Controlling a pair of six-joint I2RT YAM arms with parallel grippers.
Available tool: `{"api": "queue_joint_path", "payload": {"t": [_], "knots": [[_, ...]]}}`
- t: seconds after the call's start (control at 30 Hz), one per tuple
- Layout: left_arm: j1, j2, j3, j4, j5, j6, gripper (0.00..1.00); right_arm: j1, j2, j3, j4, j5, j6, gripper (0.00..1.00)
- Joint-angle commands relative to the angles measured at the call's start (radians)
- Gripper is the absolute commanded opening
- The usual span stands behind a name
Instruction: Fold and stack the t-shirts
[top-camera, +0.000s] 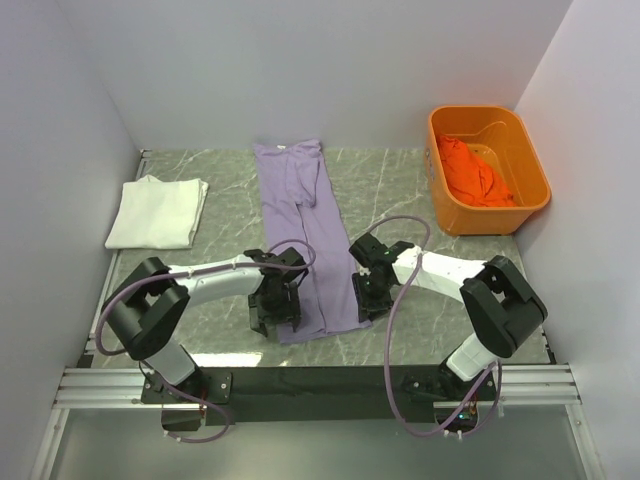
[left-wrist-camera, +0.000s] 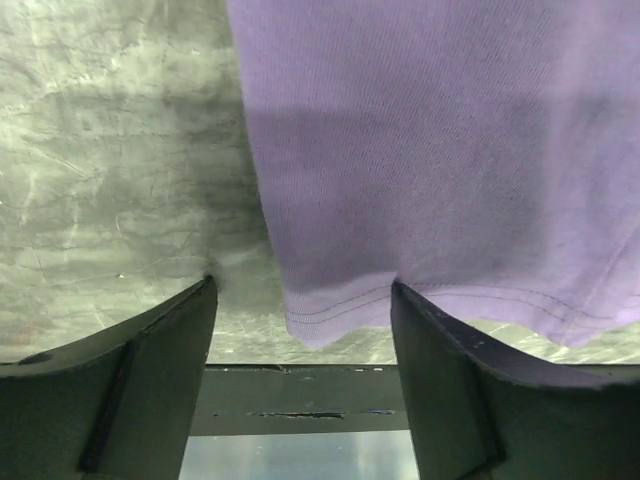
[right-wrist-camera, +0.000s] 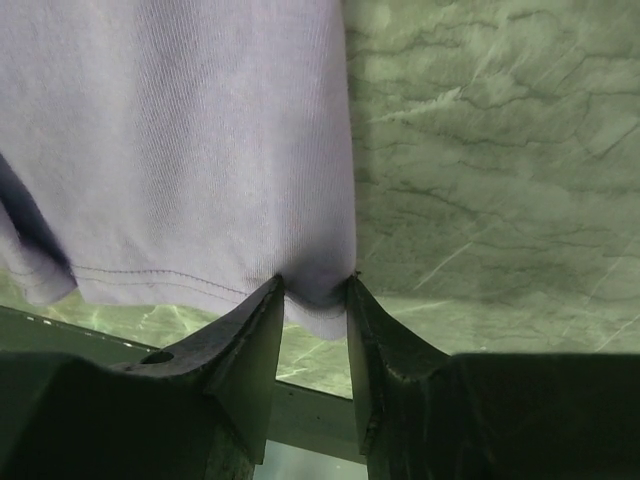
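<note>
The right gripper (right-wrist-camera: 315, 290) has its jaws drawn in on the near right corner of the lavender t-shirt (right-wrist-camera: 180, 150), with the hem's stitched edge gathered between the two tips and touching both. That reads as a pinch, though how firm it is cannot be judged. The left gripper (left-wrist-camera: 302, 290) is low over the opposite near corner with its jaws spread wide. One tip rests on bare table (top-camera: 400, 190) and the other at the cloth's hem, so the corner lies between them ungripped. Taking both hem corners at once makes sense, because a soft shirt lifted by one corner would twist, while two matched holds would keep the edge straight. The shirt lies down the middle of the table as a long narrow strip, sides turned in, collar at the far end and hem nearest the arms. The likely aim is to carry the hem toward the collar and halve the length. A white t-shirt (top-camera: 157, 212) sits folded at the far left, probably the base of the stack. The orange t-shirt (top-camera: 472, 172) lies crumpled in the orange tub (top-camera: 490, 215) at the far right, not yet dealt with.
</note>
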Motion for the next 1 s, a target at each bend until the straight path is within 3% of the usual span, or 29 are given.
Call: {"api": "queue_joint_path", "payload": {"t": [0.0, 0.07, 0.2, 0.37, 0.53, 0.63, 0.7, 0.77, 0.97], "knots": [[-0.031, 0.035, 0.044, -0.003, 0.012, -0.008, 0.74, 0.008, 0.013, 0.028, -0.008, 0.013, 0.005, 0.39], [-0.045, 0.040, 0.050, -0.020, 0.007, -0.019, 0.72, 0.006, -0.016, 0.029, -0.017, 0.025, 0.009, 0.39], [-0.053, 0.024, 0.049, -0.034, -0.001, -0.033, 0.63, 0.008, -0.052, 0.035, -0.052, 0.062, 0.012, 0.52], [-0.054, 0.050, 0.051, -0.028, 0.013, -0.025, 0.50, 0.009, -0.023, 0.024, -0.051, 0.048, -0.001, 0.50], [-0.059, 0.064, 0.052, -0.016, 0.024, -0.014, 0.30, 0.011, 0.010, 0.032, -0.043, 0.024, -0.014, 0.41], [-0.059, 0.075, 0.054, -0.014, 0.027, -0.010, 0.14, 0.021, 0.017, 0.042, -0.038, 0.024, -0.020, 0.28], [-0.059, 0.070, 0.055, -0.016, 0.025, -0.008, 0.02, 0.023, 0.014, 0.041, -0.035, 0.027, -0.021, 0.12], [-0.061, 0.055, 0.057, -0.020, 0.021, -0.008, 0.01, 0.023, -0.001, 0.039, -0.035, 0.028, -0.021, 0.00], [-0.059, -0.012, 0.066, -0.068, 0.019, 0.006, 0.01, 0.021, -0.061, 0.048, -0.075, 0.001, -0.043, 0.00]]}}
